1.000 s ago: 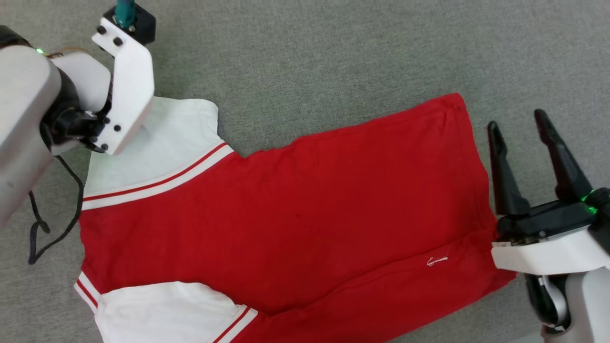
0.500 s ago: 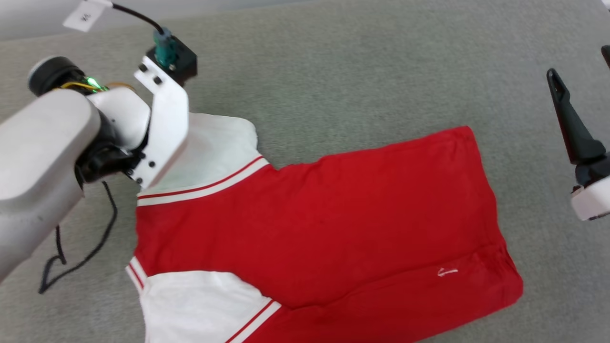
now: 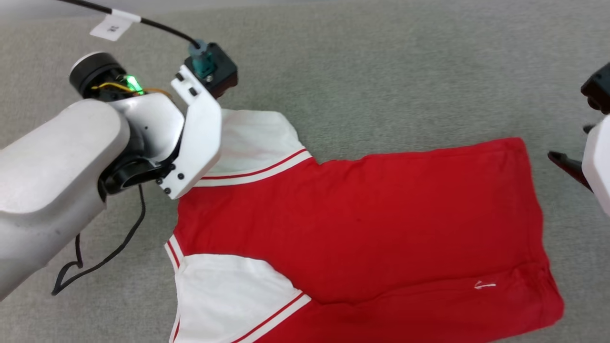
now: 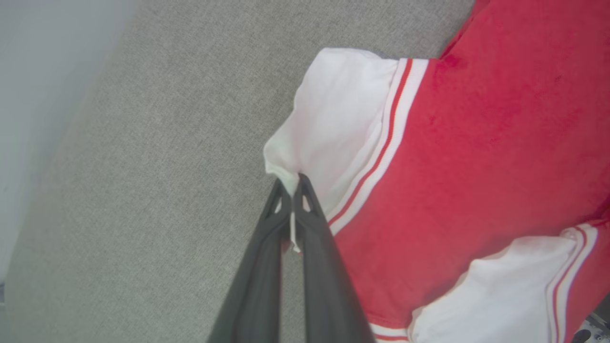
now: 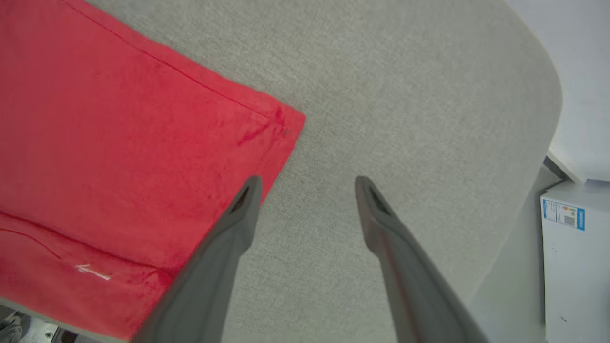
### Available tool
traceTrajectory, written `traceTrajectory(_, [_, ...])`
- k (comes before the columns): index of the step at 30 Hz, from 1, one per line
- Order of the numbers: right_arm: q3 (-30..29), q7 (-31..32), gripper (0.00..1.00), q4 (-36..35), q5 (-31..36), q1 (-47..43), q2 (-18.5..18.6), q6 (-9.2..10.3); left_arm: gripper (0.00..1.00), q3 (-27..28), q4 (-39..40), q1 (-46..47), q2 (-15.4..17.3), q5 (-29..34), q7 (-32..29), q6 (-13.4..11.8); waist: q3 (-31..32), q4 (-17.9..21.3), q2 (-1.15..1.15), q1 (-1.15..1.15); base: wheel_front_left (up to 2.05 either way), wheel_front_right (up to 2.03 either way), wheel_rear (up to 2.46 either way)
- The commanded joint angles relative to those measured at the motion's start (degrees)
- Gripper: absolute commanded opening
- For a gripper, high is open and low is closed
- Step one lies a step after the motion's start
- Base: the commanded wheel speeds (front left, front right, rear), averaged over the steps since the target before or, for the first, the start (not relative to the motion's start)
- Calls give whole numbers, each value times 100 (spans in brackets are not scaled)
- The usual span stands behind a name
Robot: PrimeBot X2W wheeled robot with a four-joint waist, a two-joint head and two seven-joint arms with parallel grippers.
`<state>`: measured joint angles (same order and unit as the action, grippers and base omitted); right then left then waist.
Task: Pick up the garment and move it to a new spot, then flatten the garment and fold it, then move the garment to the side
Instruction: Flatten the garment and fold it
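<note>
Left gripper [image 4: 291, 185]: I've got it pinched on the white sleeve [image 4: 333, 124] edge — my handle for pulling the garment [image 3: 362, 224] flat.
Right gripper [image 5: 307, 183]: spread, empty — near the hem.

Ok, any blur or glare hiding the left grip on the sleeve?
Left wrist view: even light, no glare; left gripper slightly blurred, yet its pinch on the garment reads clearly. Head view: sharp, soft shadows. Right wrist view: bright, even; right gripper soft up close.

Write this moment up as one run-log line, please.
left claw: shut on white sleeve of red soft-fabric jersey T-shirt | right claw: open, empty, over grey fabric surface
</note>
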<state>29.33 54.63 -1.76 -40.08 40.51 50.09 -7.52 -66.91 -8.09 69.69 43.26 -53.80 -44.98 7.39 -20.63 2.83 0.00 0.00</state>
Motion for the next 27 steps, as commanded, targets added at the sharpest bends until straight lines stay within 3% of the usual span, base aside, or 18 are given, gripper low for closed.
traceTrajectory(1, [48,85,100,50,-35,77,-9,7,0,-16,17,46,-17,23,28,-4,-100,-95,0,0,0,0,0])
traceTrajectory(7, [285,849,100,705,-227,558,-243,7,0,-32,194,267,-102,73,133,-2,-437,-320,0,0,0,0,0])
traceTrajectory(9, [261,807,100,1176,-183,585,-479,7,0,-106,272,430,-146,148,214,-1,-698,-481,0,0,0,0,0])
traceTrajectory(17, [815,430,100,1620,-372,161,-746,6,0,-239,238,584,-148,107,387,-1,-949,-539,0,0,0,0,0])
traceTrajectory(18, [863,349,78,1640,-414,168,-752,6,0,-256,224,598,-142,99,402,0,-952,-526,0,0,0,0,0])
traceTrajectory(19, [880,258,17,1657,-454,195,-771,6,0,-276,202,596,-133,82,434,0,-937,-503,0,0,0,0,0])
traceTrajectory(20, [914,173,0,1652,-472,241,-764,6,0,-297,180,591,-132,59,454,0,-910,-483,0,0,0,0,0])
traceTrajectory(27, [1047,-470,0,1552,-688,384,-539,4,0,-415,-36,378,-138,-90,747,0,-391,-374,0,0,0,0,0])
